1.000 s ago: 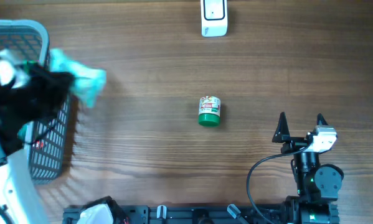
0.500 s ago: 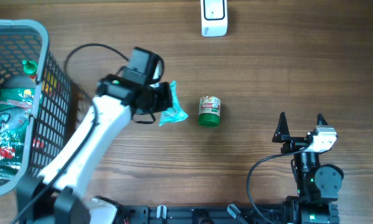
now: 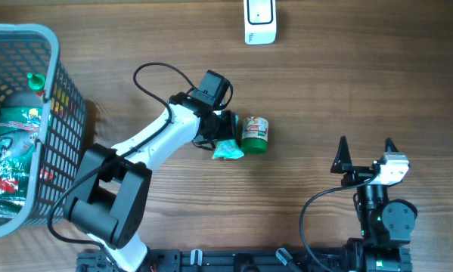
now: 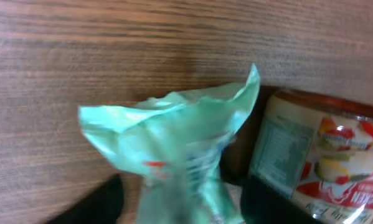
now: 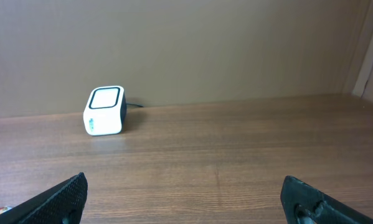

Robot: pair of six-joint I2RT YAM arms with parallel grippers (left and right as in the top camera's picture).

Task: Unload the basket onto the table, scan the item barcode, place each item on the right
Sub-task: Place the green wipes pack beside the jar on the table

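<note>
A crumpled teal packet [image 3: 228, 150] lies on the wooden table, touching the left side of a small green-lidded jar [image 3: 255, 134] that lies on its side. My left gripper [image 3: 228, 136] hovers just over the packet. In the left wrist view the packet [image 4: 174, 143] is blurred between my dark fingers [image 4: 93, 205], with wood showing beside it, so the jaws stand open around it; the jar [image 4: 317, 162] is right next to it. The white scanner [image 3: 260, 20] sits at the far edge, also seen by the right wrist [image 5: 104, 111]. My right gripper [image 3: 366, 145] rests open near the front right, holding nothing.
A grey mesh basket [image 3: 52, 45] stands at the left edge with a green bottle-like pack [image 3: 14, 151] and other items inside. The left arm's cable loops above the arm. The right arm's base and cable occupy the front right corner.
My left arm swung from the basket to the table's middle carrying the teal packet. Its jaws have opened, and the packet now lies beside the jar. The right arm has not moved.
</note>
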